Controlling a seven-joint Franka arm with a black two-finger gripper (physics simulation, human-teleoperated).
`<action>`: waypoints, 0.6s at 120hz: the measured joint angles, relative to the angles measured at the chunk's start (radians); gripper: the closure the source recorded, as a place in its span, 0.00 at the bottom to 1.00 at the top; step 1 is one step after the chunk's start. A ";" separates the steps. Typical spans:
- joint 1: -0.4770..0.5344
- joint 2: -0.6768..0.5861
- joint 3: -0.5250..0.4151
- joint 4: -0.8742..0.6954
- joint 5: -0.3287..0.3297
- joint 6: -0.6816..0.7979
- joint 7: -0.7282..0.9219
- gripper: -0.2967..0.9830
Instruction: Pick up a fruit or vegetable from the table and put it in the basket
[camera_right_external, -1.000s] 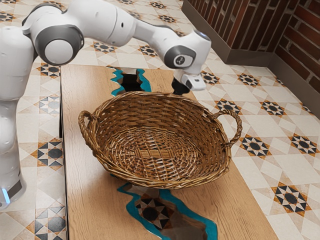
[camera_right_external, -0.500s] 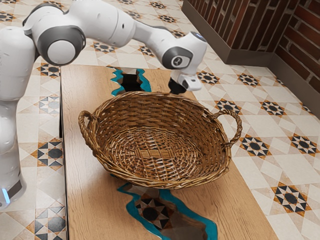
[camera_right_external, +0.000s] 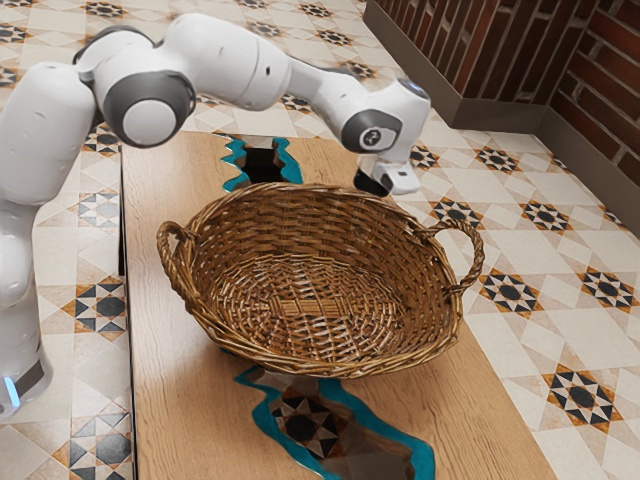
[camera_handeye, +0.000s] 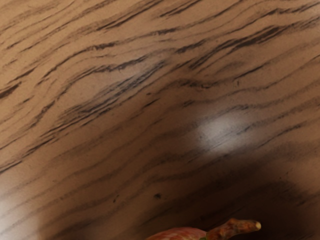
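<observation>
The black gripper is behind the far rim of the wicker basket, and its lower part is hidden by that rim. In the wrist view, a reddish fruit or vegetable with a knobbly brown stem reaches in at the lower edge, close under my hand. Most of it is cut off, so I cannot tell whether it is held. The basket's woven inside holds nothing that I can see.
The basket's two loop handles stand up at its ends. Around it lies the wooden table with teal-edged dark inlays. A brick wall rises beyond, at the exterior view's upper right.
After a small shift toward the exterior view's left, my hand has moved back to its right and somewhat lower. The upper arm has swung right as well. The basket has stayed put.
</observation>
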 joint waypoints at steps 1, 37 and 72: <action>0.000 0.002 0.000 0.000 0.000 0.000 0.000 0.23; 0.000 0.047 -0.006 0.058 -0.001 0.001 0.000 0.23; -0.003 0.039 -0.032 0.079 -0.003 0.000 -0.006 0.23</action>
